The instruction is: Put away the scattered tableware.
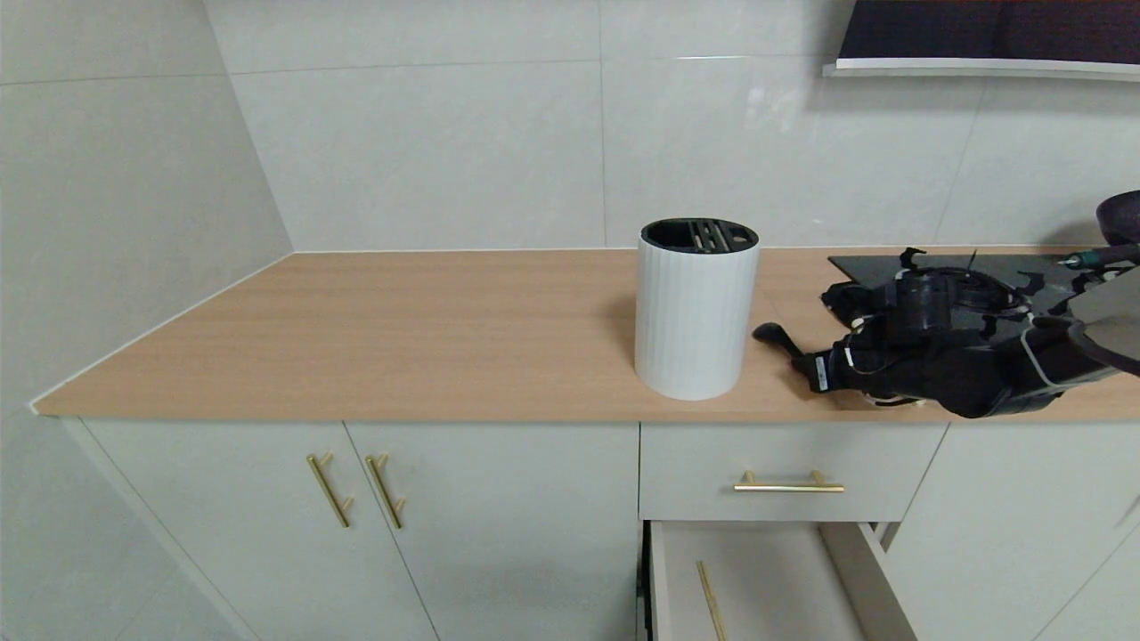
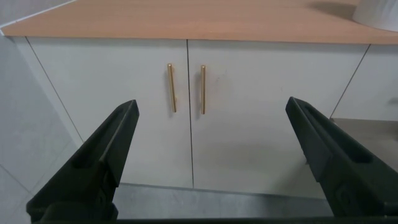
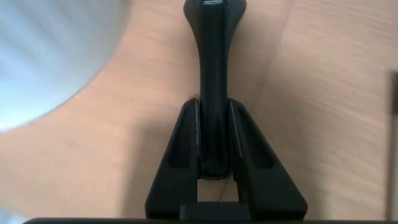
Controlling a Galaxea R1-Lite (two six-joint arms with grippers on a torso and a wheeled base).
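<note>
Right now, on the long wooden countertop (image 1: 401, 338), a tall white ribbed holder (image 1: 696, 312) with a slotted black top is standing. The right gripper (image 3: 213, 118) is lying low just to its right, gripping a black utensil (image 3: 211, 56) that is held just above the wood. Doing this well, I judge, is meaning lifting straight up, tipping the utensil upright, clearing the rim, then lowering into a slot without nudging the holder. The jaws are clamping the handle from both sides. The left gripper (image 2: 211, 106) is hanging before the cabinet doors (image 2: 249, 112), jaws wide apart, holding nothing.
</note>
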